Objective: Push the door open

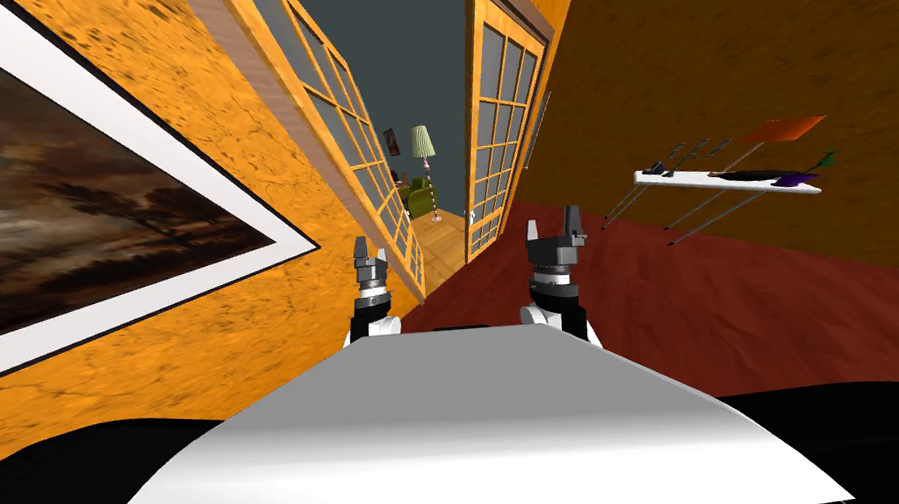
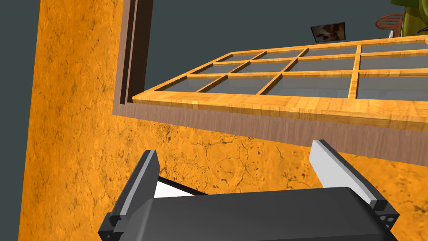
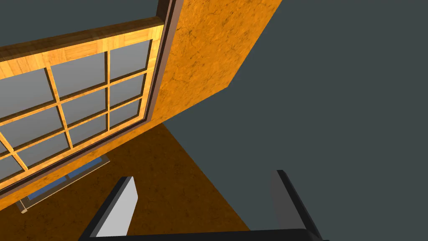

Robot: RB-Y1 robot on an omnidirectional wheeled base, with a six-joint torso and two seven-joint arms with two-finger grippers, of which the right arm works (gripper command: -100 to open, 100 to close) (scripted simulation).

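Note:
A double door of orange wood with glass panes stands ahead. Its left leaf [image 1: 342, 122] and right leaf [image 1: 499, 120] are both swung apart, leaving a gap between them. My left gripper [image 1: 370, 255] hangs open just short of the left leaf's lower edge, and in the left wrist view the left gripper [image 2: 238, 165] looks along the wall at that leaf [image 2: 292, 79]. My right gripper [image 1: 552, 228] is open in front of the right leaf. The right gripper [image 3: 205, 194] holds nothing, and the right leaf [image 3: 75, 100] lies off to one side of it.
Through the gap I see a floor lamp [image 1: 421, 146] and a green armchair [image 1: 420, 198] on a wooden floor. A big framed picture [image 1: 53, 205] hangs on the orange wall to my left. A white table [image 1: 723, 180] with small items stands to the right on the dark red floor [image 1: 722, 293].

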